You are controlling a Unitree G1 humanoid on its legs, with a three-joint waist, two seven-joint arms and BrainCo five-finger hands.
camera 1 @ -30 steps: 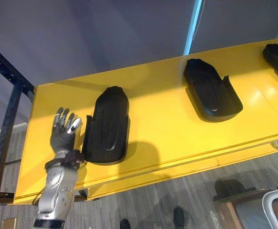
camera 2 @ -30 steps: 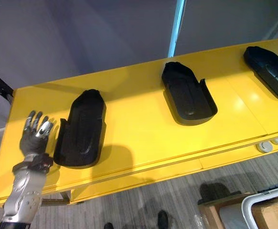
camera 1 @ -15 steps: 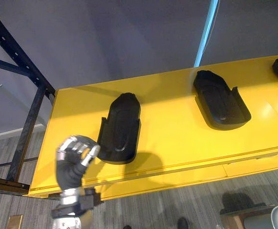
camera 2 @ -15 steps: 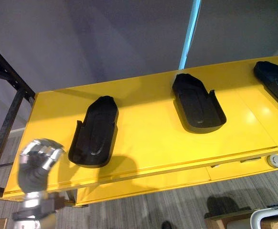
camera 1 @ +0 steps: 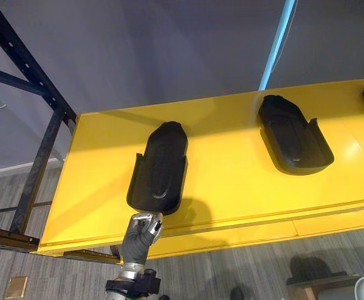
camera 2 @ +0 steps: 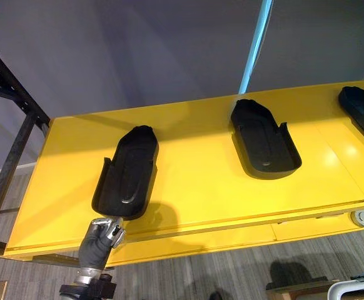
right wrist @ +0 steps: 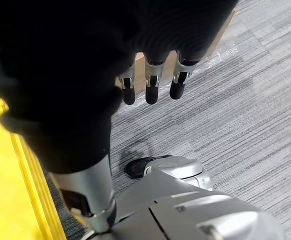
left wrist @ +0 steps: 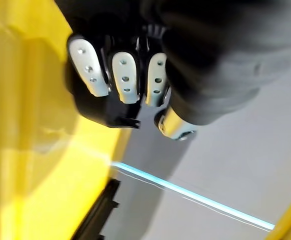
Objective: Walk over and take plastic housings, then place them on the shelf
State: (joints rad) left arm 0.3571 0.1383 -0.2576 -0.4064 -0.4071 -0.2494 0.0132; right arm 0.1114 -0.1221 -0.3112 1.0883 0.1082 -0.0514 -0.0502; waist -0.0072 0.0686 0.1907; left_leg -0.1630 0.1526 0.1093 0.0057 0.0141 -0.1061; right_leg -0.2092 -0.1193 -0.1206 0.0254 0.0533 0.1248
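Black plastic housings [camera 1: 159, 167] on a yellow shelf [camera 1: 226, 181], grey streaked floor [camera 1: 232, 275], black frame [camera 1: 41, 162]

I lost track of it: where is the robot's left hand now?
In the left eye view the left hand sits lower left, at the yellow shelf's front edge, curled on the near end of the leftmost black plastic housing.

Left robot hand [camera 1: 138, 240] shows silver fingers [left wrist: 126, 78], dark cover.

No legible text, label or number on anything
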